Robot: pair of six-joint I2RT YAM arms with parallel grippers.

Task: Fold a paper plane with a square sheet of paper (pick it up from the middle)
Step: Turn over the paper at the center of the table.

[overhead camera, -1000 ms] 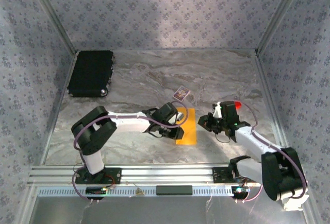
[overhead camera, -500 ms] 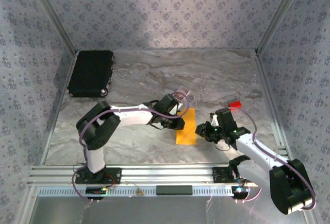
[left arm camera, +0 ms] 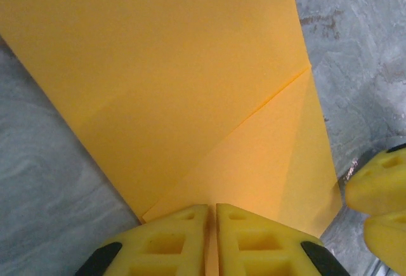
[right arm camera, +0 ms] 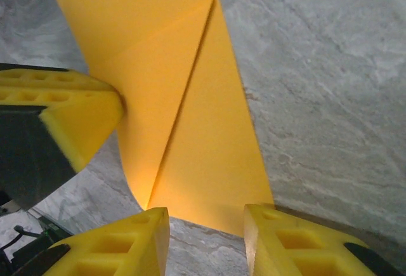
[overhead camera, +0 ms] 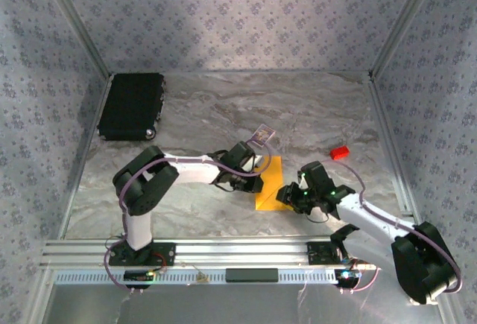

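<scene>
Sheet: the square sheet of paper (overhead camera: 270, 188) lay on the desk (overhead camera: 313, 108) front of centre, between the two arms. It was thin, matte, orange-yellow and unmarked. It was no longer flat. One sharp diagonal crease crossed it and a flap lay doubled over the layer below. In the right wrist view the fold at its near corner stood rounded and lifted slightly off the desk.

Left fingers (left arm camera: 168, 243): blocky yellow foam with square recesses, pressed together, pinching the sheet's edge just where the crease ended.

Right fingers (right arm camera: 111, 245): the same foam, spread apart, straddling the sheet's opposite narrow end, with paper and bare desk visible in the gap. I could not tell whether they touched the sheet.

Desk: grey marbled surface, smooth with a low sheen. Walls were pale fabric with a small repeating print, set in aluminium posts. A slotted aluminium rail ran along the near edge.

Clearances: a small patterned card (overhead camera: 261, 135) sat just beyond the sheet's far corner, close to the left wrist. A tiny red block (overhead camera: 340, 153) lay to the right, apart from the sheet. A black ribbed case (overhead camera: 132, 106) occupied the far left corner, well apart. Open marble lay behind the sheet and at the right rear.
</scene>
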